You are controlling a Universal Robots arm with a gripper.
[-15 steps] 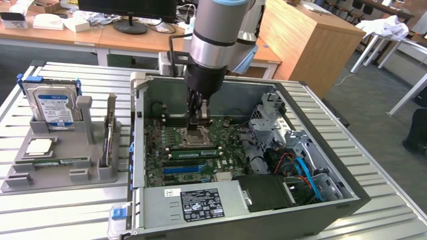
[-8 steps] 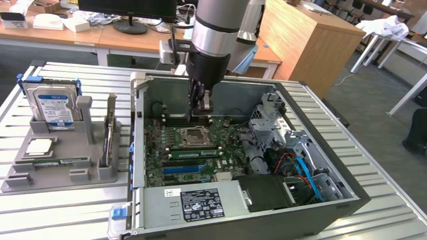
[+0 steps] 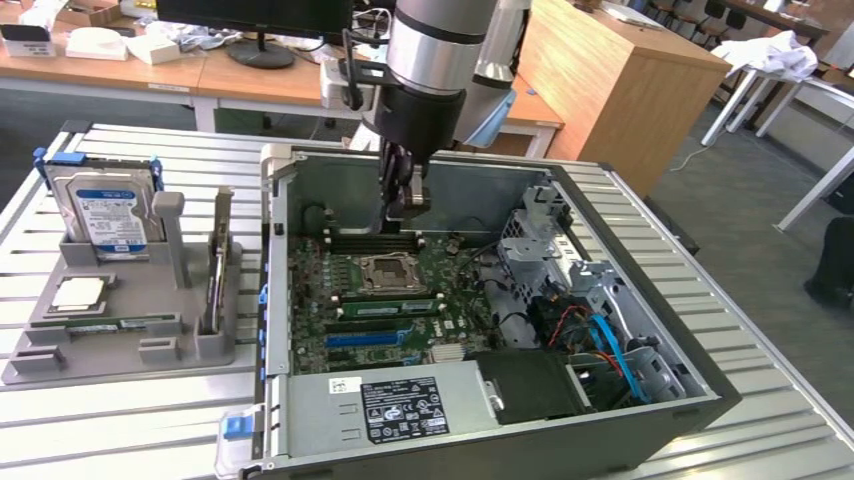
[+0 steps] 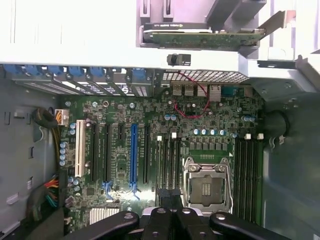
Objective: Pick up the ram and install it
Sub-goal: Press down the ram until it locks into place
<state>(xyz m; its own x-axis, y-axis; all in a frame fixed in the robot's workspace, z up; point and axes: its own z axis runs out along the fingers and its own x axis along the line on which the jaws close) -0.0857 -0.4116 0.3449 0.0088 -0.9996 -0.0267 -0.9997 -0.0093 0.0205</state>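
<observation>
exterior view: the hand (image 3: 404,208) hangs inside the open computer case (image 3: 274,250), fingers pressed together, high above the board, in line with the memory slots in front of the cpu socket. nothing can be made out pinched between them. another ram (image 3: 114,324), a thin green stick, appears to lie flat in the grey holder (image 3: 134,352) on the table (image 3: 134,412), well apart from the hand, at the exterior view's left.

wrist view: the closed hand (image 4: 170,200) sits in line with the long memory slots (image 4: 170,160) beside the socket (image 4: 207,185).

judgement: the pickup looks done, with a ram stick already seated in front of the socket; grasping called for spread fingers squared across the stick's thin edges.
</observation>
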